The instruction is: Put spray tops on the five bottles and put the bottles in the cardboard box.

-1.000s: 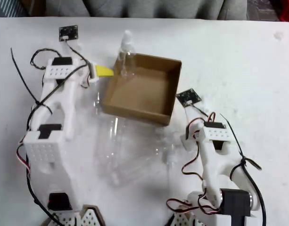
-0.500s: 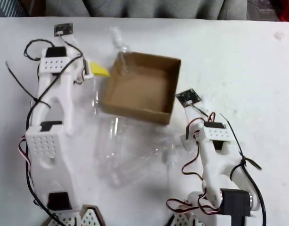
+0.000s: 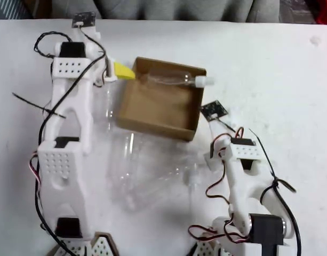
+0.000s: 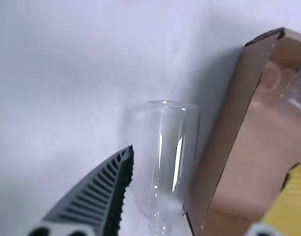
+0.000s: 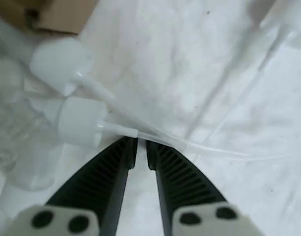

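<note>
The capped bottle [image 3: 171, 80] lies on its side in the cardboard box [image 3: 155, 125] along its 12 o'clock wall, the left gripper [image 4: 210, 160] gapes wide and empty at the box's 10 o'clock corner, and the right gripper [image 5: 141, 143], all but closed on nothing, sits at its 5 o'clock by loose spray tops [image 5: 79, 120].

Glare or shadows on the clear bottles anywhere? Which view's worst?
High view: the clear plastic bottles lying on the white table are faint outlines with pale streaks, worst here. Left wrist view: a clear bottle shows two bright vertical reflections; the brown cardboard box shades the table beside it. Right wrist view: white spray tops barely stand out from the table.
</note>
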